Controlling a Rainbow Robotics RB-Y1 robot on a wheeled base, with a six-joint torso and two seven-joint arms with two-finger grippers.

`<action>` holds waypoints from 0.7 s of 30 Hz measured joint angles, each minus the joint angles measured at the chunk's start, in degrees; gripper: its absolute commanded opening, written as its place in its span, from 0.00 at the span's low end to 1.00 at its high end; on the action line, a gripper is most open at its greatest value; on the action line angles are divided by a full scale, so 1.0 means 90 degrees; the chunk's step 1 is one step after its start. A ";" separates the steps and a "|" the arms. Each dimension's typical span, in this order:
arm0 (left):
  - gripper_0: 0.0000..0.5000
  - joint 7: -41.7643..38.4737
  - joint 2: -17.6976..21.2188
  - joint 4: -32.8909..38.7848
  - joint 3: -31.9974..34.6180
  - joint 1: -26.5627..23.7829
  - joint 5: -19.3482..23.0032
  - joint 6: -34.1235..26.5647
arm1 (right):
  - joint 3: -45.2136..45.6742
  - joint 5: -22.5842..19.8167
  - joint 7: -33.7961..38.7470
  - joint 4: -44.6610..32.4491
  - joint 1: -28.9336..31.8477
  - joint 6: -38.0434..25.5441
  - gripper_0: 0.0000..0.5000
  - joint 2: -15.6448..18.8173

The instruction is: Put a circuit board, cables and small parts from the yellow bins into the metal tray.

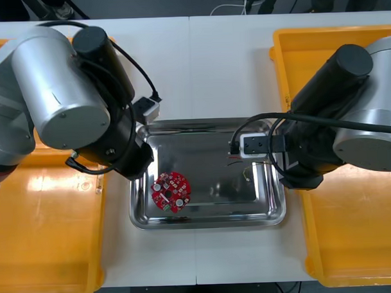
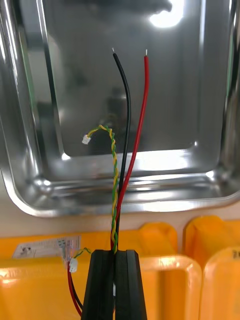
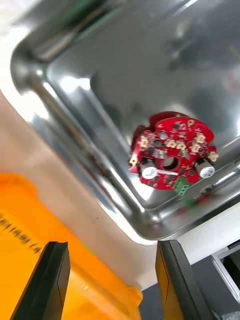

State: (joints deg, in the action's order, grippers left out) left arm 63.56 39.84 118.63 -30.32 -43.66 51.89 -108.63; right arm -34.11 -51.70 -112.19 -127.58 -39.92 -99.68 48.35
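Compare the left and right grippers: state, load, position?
Left gripper is open; right gripper is shut. Left gripper holds nothing; right gripper pinches cables, black, red and a yellow-green twist, their ends out over the metal tray. Left gripper is at the tray's left rim, near the circuit board lying inside; right gripper is at its right rim. Shared: both are at the tray's edge, pointing almost straight down.
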 measured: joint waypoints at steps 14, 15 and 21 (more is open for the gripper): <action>1.00 0.0339 0.0225 -0.0464 0.1414 -0.0022 0.0393 -0.0101 | -0.0718 0.0586 0.0000 0.0250 -0.0022 0.0207 0.00 -0.0384; 1.00 0.0428 0.0252 -0.0570 0.1463 -0.0032 0.0391 -0.0101 | -0.0793 0.0618 0.0000 0.0250 -0.0022 0.0217 0.00 -0.0384; 1.00 0.0682 0.0435 -0.1390 0.1613 -0.0214 0.0362 -0.0101 | -0.1197 0.0713 0.0000 0.0325 -0.0022 0.0464 0.00 -0.0385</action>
State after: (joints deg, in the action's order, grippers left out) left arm 69.70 43.75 106.12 -15.80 -45.59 55.15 -109.54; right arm -44.88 -45.28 -112.19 -124.66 -40.12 -95.51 44.89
